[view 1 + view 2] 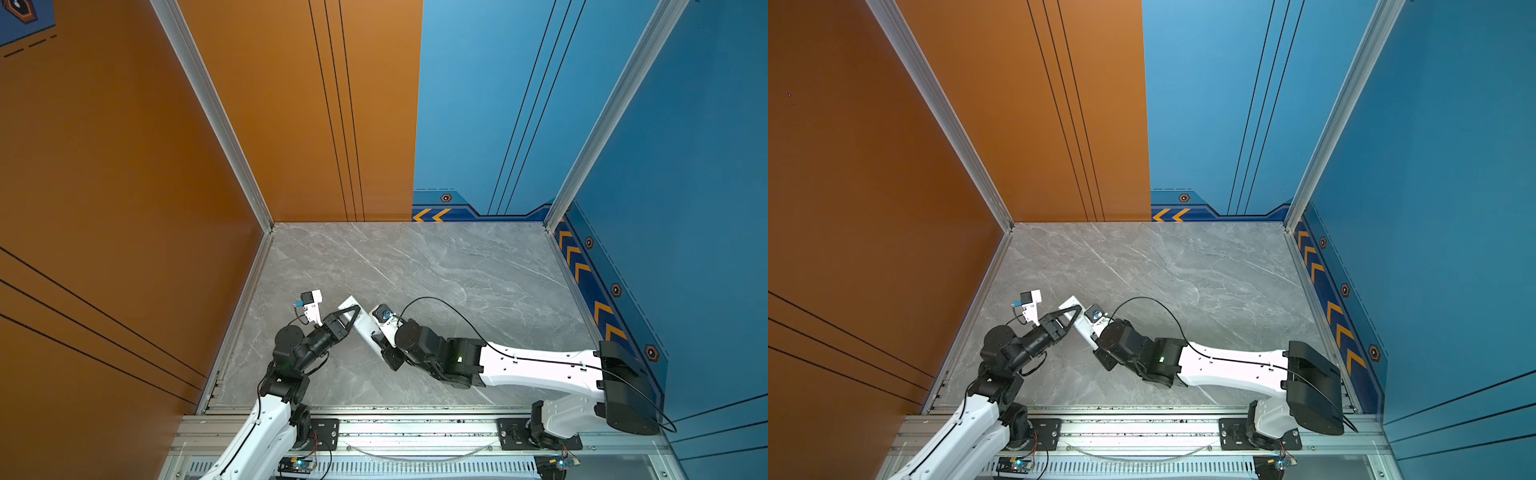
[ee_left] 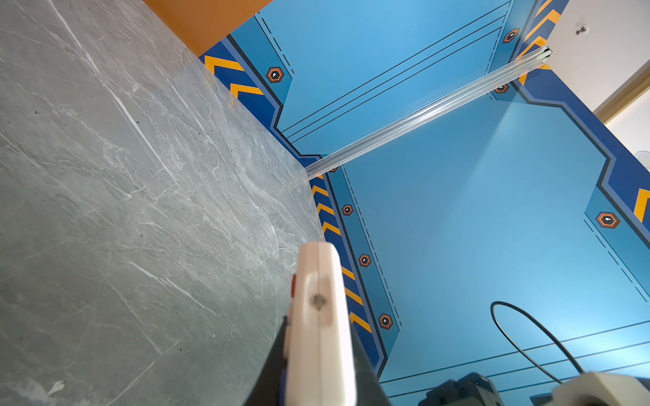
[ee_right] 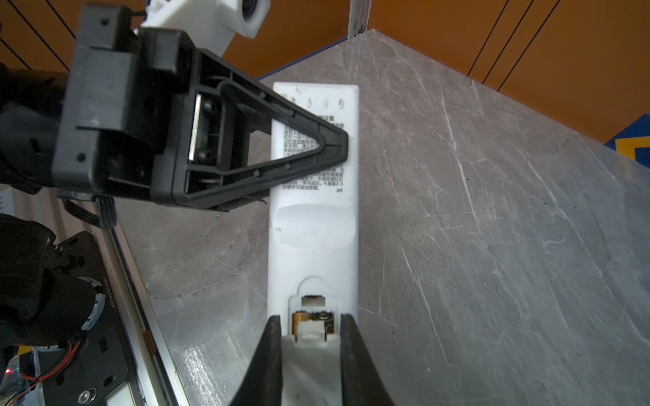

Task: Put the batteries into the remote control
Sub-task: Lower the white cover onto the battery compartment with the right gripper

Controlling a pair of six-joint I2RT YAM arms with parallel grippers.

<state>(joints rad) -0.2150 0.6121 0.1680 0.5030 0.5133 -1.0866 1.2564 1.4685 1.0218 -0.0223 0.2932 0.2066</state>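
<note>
left jaws clench the remote control (image 3: 313, 228) near its far end; right jaws grasp its cover at the open battery bay (image 3: 312, 318). hold it level, bay facing up.

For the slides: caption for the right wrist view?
The right gripper grips the battery cover and the left gripper the remote control, back up, battery compartment partly open.

Remote control (image 3: 313, 225): white; black printed text on back. Surface (image 1: 436, 270): grey marble pattern, pale veins. Walls: orange panel (image 1: 124, 166) and blue panel (image 1: 478, 104), both with thin black lines; navy band (image 1: 592, 289), yellow-orange chevrons, hexagon marks.
</note>
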